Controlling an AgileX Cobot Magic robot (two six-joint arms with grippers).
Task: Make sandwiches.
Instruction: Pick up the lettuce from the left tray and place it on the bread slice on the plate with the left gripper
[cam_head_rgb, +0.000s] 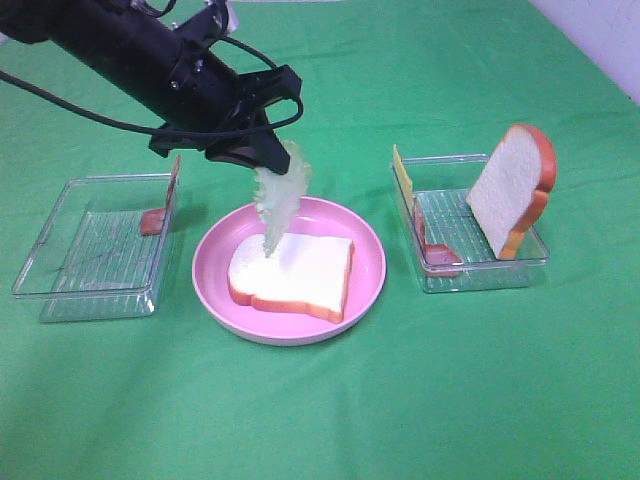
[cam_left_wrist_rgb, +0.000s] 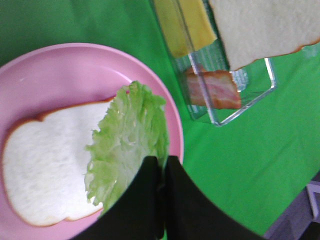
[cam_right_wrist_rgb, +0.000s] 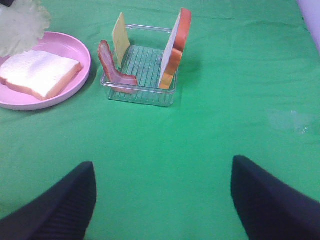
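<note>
A white bread slice (cam_head_rgb: 292, 272) with an orange-brown crust lies flat on the pink plate (cam_head_rgb: 370, 270). My left gripper (cam_head_rgb: 272, 152) hangs above the plate's back edge, shut on the top of a pale green lettuce leaf (cam_head_rgb: 280, 195). The leaf dangles with its tip touching the bread. In the left wrist view the lettuce (cam_left_wrist_rgb: 130, 145) drapes over the bread (cam_left_wrist_rgb: 47, 165), pinched by the closed gripper (cam_left_wrist_rgb: 161, 165). My right gripper (cam_right_wrist_rgb: 162, 165) is open over bare cloth, well short of the right tray (cam_right_wrist_rgb: 140, 95), with nothing between its fingers.
The right tray (cam_head_rgb: 480, 275) holds an upright bread slice (cam_head_rgb: 515, 190), a yellow cheese square (cam_head_rgb: 402, 175) and a bacon strip (cam_head_rgb: 435, 250). The clear tray on the left (cam_head_rgb: 95, 290) holds one bacon piece (cam_head_rgb: 152, 220). Green cloth covers the table.
</note>
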